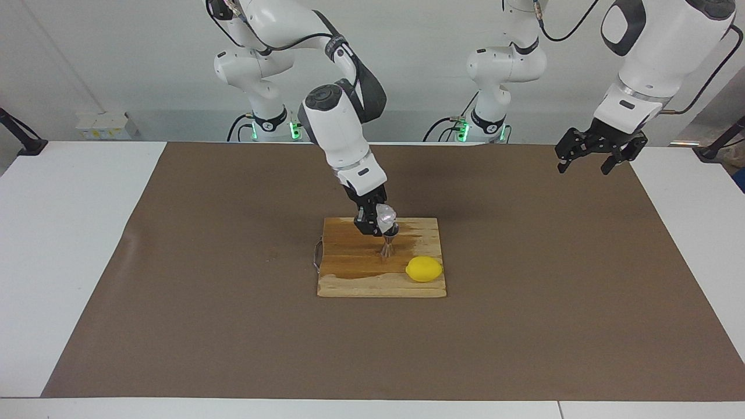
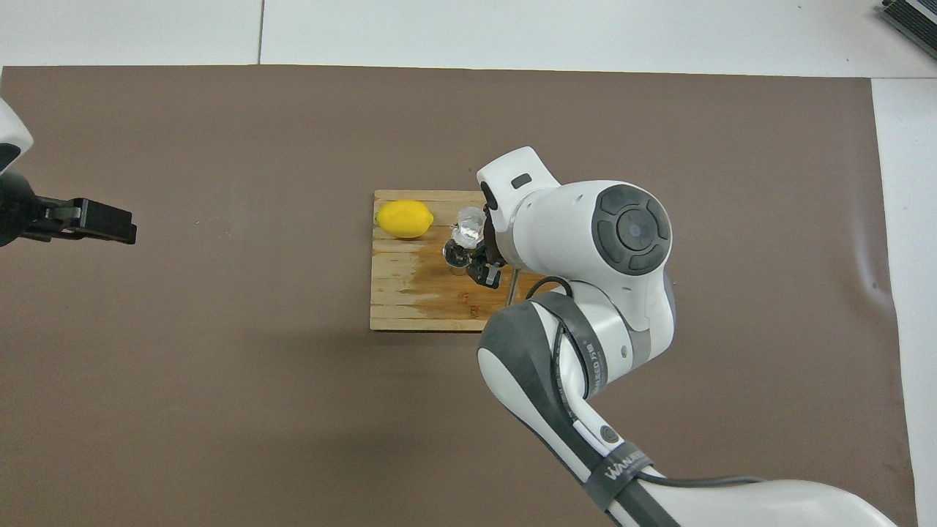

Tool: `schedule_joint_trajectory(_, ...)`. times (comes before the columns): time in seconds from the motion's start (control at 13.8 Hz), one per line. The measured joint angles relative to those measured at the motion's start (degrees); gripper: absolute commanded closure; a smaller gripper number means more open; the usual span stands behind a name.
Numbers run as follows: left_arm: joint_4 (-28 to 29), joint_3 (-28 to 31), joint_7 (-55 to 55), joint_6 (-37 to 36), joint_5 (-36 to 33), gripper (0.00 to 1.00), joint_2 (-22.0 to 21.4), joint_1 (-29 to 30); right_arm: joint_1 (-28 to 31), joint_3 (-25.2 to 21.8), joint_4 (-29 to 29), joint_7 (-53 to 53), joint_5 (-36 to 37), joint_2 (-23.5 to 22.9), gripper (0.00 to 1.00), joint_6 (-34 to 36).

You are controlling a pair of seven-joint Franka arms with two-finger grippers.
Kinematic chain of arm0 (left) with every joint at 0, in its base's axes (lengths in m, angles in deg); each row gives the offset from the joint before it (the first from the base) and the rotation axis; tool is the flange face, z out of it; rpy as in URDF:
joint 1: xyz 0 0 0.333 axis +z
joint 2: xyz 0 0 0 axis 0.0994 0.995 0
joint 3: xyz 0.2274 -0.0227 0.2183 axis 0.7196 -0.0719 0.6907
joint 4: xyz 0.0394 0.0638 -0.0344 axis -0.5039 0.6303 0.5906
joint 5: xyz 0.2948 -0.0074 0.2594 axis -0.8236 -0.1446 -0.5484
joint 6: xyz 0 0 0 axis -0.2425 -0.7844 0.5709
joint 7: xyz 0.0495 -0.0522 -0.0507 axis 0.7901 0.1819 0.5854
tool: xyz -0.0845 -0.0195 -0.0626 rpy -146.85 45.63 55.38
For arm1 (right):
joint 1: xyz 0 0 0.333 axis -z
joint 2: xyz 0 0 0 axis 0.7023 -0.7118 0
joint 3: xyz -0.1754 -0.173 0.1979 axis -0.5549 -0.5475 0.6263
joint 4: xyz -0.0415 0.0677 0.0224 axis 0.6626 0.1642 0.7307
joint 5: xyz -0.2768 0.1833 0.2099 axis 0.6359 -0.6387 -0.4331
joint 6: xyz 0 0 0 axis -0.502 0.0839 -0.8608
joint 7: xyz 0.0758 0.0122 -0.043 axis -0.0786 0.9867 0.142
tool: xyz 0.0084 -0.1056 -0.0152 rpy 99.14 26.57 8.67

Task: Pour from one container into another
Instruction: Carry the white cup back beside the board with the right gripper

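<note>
Tilting steeply over the jigger (image 1: 388,242), a small frosted cup (image 1: 385,216) is held by the right gripper (image 1: 376,223) at the centre of the facing view, its mouth turned down toward the open top cone of the steel measure. The cup is kept directly above the jigger's rim, presumably so that whatever runs out falls inside and not onto the wood; whether liquid is flowing cannot be told. The fingers of the right gripper are pressed in on the cup's sides, pinching it firmly. The jigger is stood upright on a wooden cutting board (image 1: 355,279) at the middle of the frame, where a darker stain on the planks looks like wet wood. A yellow lemon (image 1: 424,269) is seen lower and to the right of the jigger on the same board, close to it but not touching. In the overhead view the cup (image 2: 468,226) is shown just above the jigger (image 2: 456,255), with the lemon (image 2: 404,219) to their left at the board's upper left corner. The left gripper (image 1: 592,162) is held in the air at the upper right of the facing view, over the brown mat (image 1: 174,291), its fingers spread wide and holding nothing; that arm is waiting. The pour appears to be well under way, judging by the cup's steep tilt.
</note>
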Motion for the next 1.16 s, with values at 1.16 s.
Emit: schedule_joint_trajectory(1.16, 0.00, 0.00, 0.00, -0.02, 0.00, 0.00, 0.00, 0.01, 29.54, -0.41, -21.84, 73.00, -47.02, 3.28, 0.91, 4.69)
